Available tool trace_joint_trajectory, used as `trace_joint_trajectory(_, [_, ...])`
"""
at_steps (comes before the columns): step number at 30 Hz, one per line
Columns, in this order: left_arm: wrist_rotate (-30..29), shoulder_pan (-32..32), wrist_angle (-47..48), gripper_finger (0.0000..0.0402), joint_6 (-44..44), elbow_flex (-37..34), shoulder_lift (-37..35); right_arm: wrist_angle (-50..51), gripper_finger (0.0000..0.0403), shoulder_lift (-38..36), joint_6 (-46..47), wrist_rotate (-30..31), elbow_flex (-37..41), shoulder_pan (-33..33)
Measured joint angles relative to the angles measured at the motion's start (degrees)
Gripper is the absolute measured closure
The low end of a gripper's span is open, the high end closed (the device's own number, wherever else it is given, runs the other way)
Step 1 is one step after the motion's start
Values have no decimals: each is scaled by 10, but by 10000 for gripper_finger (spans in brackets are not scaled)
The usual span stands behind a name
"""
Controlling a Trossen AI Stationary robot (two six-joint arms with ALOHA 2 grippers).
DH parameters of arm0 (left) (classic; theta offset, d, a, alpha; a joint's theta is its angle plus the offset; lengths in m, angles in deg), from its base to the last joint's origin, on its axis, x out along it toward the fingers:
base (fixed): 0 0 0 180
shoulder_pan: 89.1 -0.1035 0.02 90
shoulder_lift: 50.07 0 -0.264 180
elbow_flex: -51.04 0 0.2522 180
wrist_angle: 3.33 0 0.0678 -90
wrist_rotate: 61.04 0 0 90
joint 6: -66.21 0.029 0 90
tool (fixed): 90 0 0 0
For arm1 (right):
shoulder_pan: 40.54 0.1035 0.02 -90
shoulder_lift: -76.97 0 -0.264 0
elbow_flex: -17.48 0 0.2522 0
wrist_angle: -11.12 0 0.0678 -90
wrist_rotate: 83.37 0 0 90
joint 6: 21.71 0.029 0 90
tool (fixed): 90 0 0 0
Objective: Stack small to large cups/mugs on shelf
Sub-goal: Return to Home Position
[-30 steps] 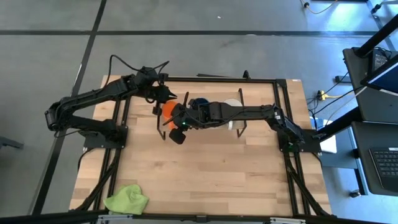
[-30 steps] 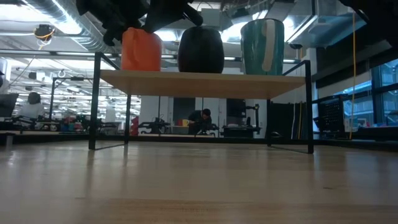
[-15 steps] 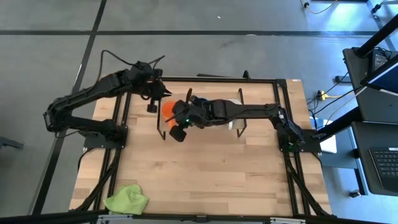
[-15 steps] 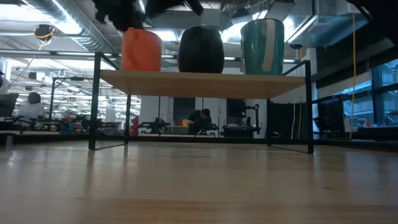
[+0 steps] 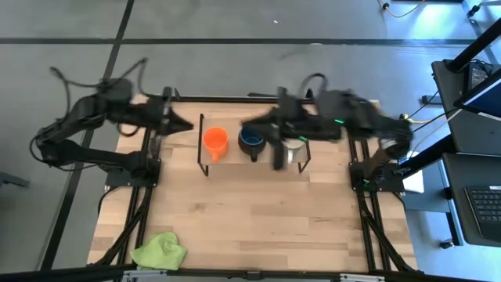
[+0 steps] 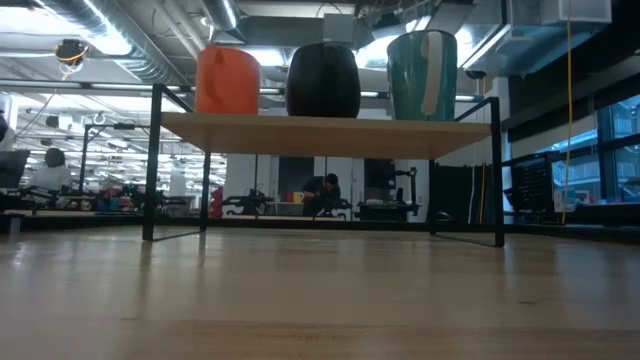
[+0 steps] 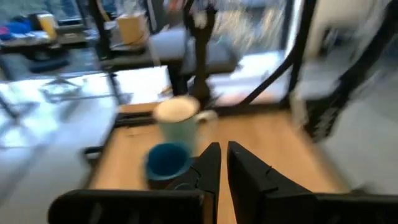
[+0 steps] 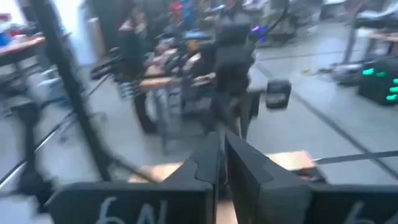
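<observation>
Three mugs stand upright in a row on the shelf [image 6: 320, 133]: the orange mug [image 5: 215, 139] at the left, the dark blue mug [image 5: 252, 141] in the middle and the white mug [image 5: 293, 149] at the right. The low view shows the orange mug [image 6: 227, 80], the blue mug [image 6: 322, 80] and the white mug [image 6: 425, 75] with their bottoms on the board. My left gripper [image 5: 188, 125] is shut, left of the shelf and above it. My right gripper [image 5: 252, 127], blurred, is shut, high over the shelf's far side. Neither gripper holds anything.
A lime-green cloth [image 5: 159, 251] lies near the table's front left corner. A black frame [image 5: 352, 141] runs along the table's edges. The wooden tabletop [image 5: 258, 211] in front of the shelf is bare.
Both grippers have risen from the mugs and drawn away from the shelf, the left toward the table's left edge and the right toward its right edge. Both have left the top of the low view. The three mugs have stayed where they were.
</observation>
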Motion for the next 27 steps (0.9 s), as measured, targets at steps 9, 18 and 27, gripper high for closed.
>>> trace_joint_trajectory(9, [12, 138, -109, 389, -299, -103, -90, 207, 373, -93, 22, -19, 1, 131])
trace_joint_trajectory(18, [-54, 373, -599, 382, -328, -406, -86, 241, 373, -139, 36, 151, 64, 344])
trace_joint_trajectory(27, [-146, 599, -952, 371, -229, -544, -24, -116, 373, -235, -37, 187, 355, 461])
